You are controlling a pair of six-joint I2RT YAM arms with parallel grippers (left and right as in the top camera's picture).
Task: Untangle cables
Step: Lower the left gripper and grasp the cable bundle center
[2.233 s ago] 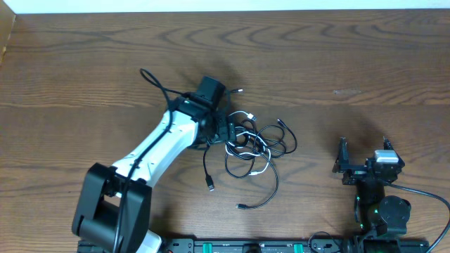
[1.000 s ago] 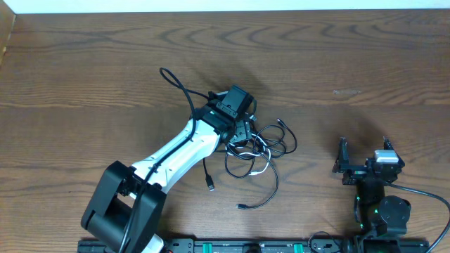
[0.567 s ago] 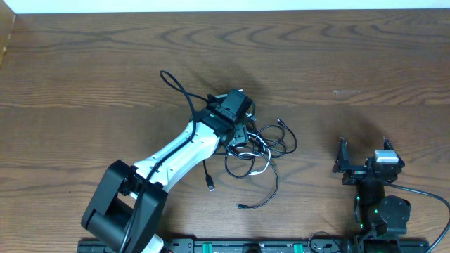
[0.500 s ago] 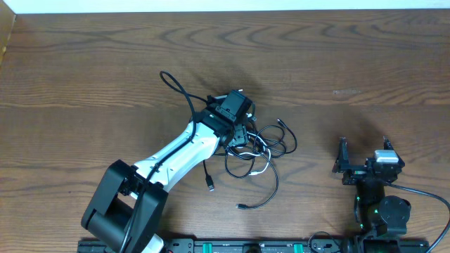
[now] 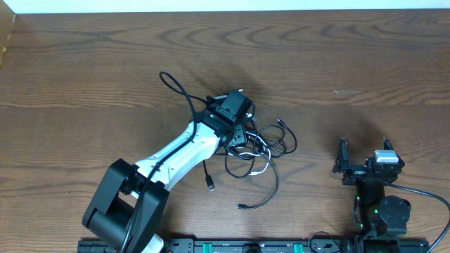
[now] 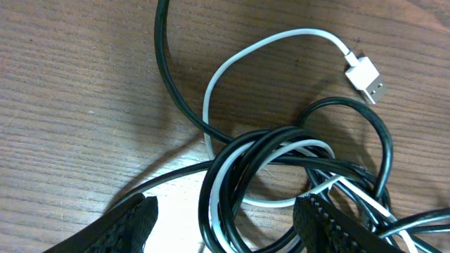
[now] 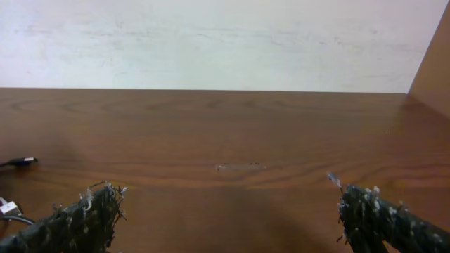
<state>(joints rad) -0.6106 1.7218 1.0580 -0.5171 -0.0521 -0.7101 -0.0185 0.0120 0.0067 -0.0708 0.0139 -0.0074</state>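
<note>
The cables (image 5: 259,144) lie in one tangle at mid-table, black cords looped with a white one. My left gripper (image 5: 238,135) is down over the tangle's left side. In the left wrist view it (image 6: 228,228) is open, its fingers (image 6: 133,221) straddling a bundle of black and white loops (image 6: 228,176) without pinching it. The white cable's plug (image 6: 364,74) lies free at the upper right. Two black plug ends (image 5: 211,186) (image 5: 241,206) trail toward the front. My right gripper (image 5: 363,151) (image 7: 232,218) stands open and empty at the right, well away from the tangle.
The left arm's own thick black cable (image 5: 176,84) arcs up behind the wrist. A black rail (image 5: 246,246) runs along the table's front edge, with the right arm's base (image 5: 383,211) beside it. The pale wall (image 7: 225,42) borders the far edge.
The left gripper has moved right, from the tangle's left edge to over its left loops, and has hardly shifted in the last half second. The tangle and the right arm look the same.
</note>
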